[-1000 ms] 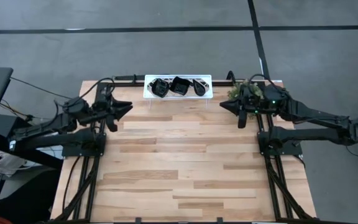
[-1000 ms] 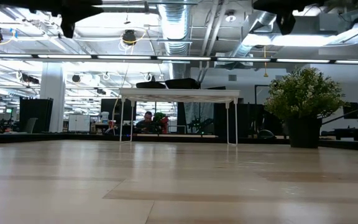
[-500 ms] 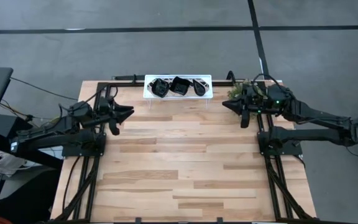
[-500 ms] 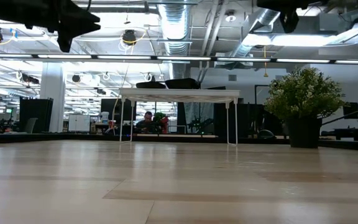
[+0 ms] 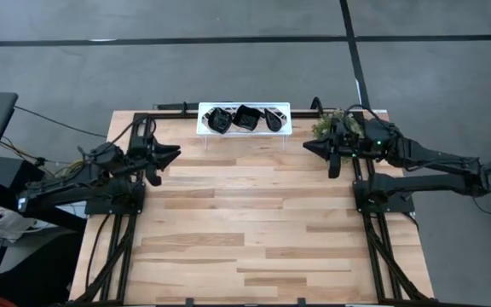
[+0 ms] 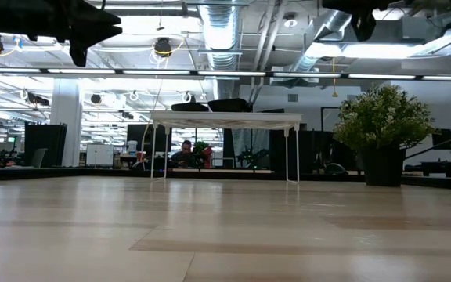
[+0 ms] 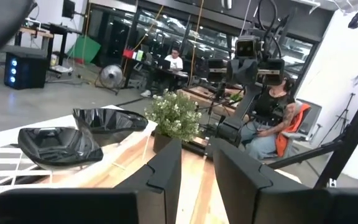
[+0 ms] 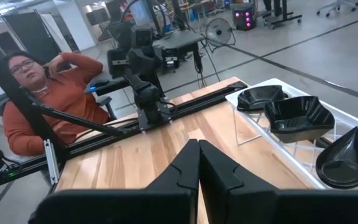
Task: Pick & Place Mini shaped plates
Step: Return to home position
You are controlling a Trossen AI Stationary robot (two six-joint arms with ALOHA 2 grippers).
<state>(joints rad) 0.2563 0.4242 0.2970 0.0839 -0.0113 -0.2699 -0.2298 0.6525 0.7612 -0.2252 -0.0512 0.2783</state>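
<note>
Over the table's [image 5: 228, 222] left side hangs my left gripper [image 5: 174, 153], well above the wood and pointing toward the middle. Its fingers [image 7: 165, 169] stand apart with a narrow gap between them (nothing in it). At the middle of the far edge stands the white tray [image 5: 286, 108] on its thin legs. All the plates [image 5: 246, 117] I can see lie on it in three black groups side by side: leaf ones [image 5: 219, 120] at the left, wavy squares [image 8: 297, 117] in the middle, teardrops [image 5: 273, 119] at the right. Both grippers hang off to the tray's sides, touching none of them. Over the right side hangs my right gripper [image 5: 307, 147], somewhat higher, pointing back toward the left one. Its fingers [image 8: 182, 167] are pressed together, tip to tip, holding nothing. Just beside it, partly under my right wrist, a potted plant [image 5: 321, 128] stands at the far right corner. Beyond the table's right side sits a person [image 7: 269, 118].
</note>
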